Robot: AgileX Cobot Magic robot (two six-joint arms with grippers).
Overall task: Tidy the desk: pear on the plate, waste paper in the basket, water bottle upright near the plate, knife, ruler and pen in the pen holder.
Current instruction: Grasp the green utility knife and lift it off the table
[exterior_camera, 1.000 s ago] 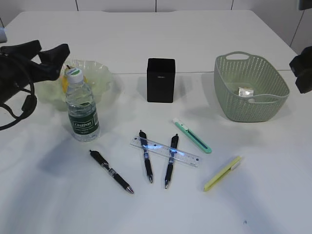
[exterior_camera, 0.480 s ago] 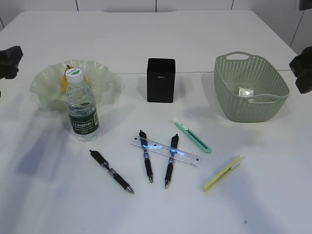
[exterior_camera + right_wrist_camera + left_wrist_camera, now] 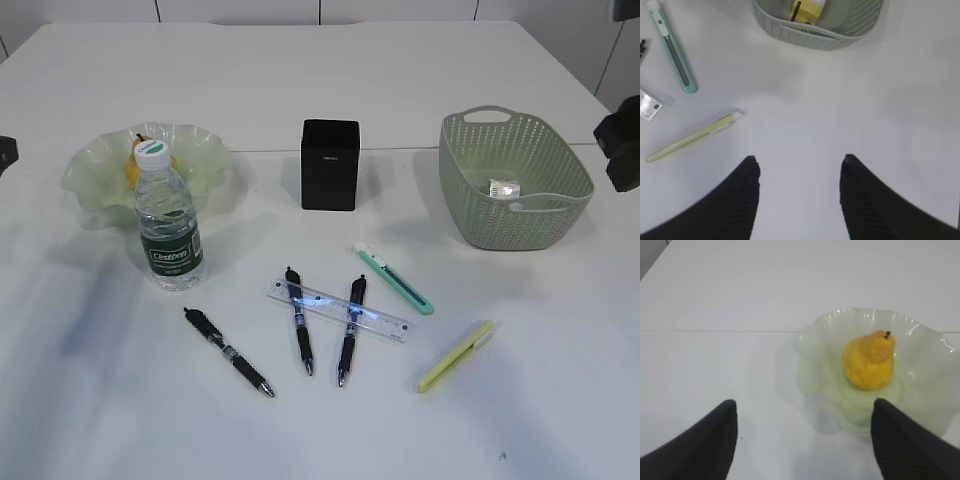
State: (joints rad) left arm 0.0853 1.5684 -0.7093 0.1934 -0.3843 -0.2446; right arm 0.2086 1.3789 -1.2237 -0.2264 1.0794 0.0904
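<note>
A yellow pear point(image 3: 870, 360) lies in the wavy glass plate point(image 3: 815, 327). My left gripper point(image 3: 803, 406) hangs open and empty just short of the plate. The water bottle point(image 3: 170, 225) stands upright in front of the plate point(image 3: 205, 160). Waste paper point(image 3: 505, 187) lies inside the green basket point(image 3: 470, 215). The teal knife point(image 3: 393, 278), the clear ruler point(image 3: 340, 311) across two black pens point(image 3: 299, 325), a third black pen point(image 3: 228, 352) and a yellow-green pen point(image 3: 456, 356) lie flat before the black pen holder point(image 3: 330, 165). My right gripper point(image 3: 800, 160) stands open over bare table, right of the yellow-green pen point(image 3: 695, 135).
The basket point(image 3: 815, 37) sits just beyond my right gripper, with the knife point(image 3: 672, 50) off to its left. The right arm point(image 3: 622, 145) shows at the right edge of the exterior view. Only a dark sliver of the left arm point(image 3: 5, 152) shows at the left edge.
The left arm has drawn back to the left, away from the plate and almost out of the exterior view. The right arm and all objects have stayed put.
</note>
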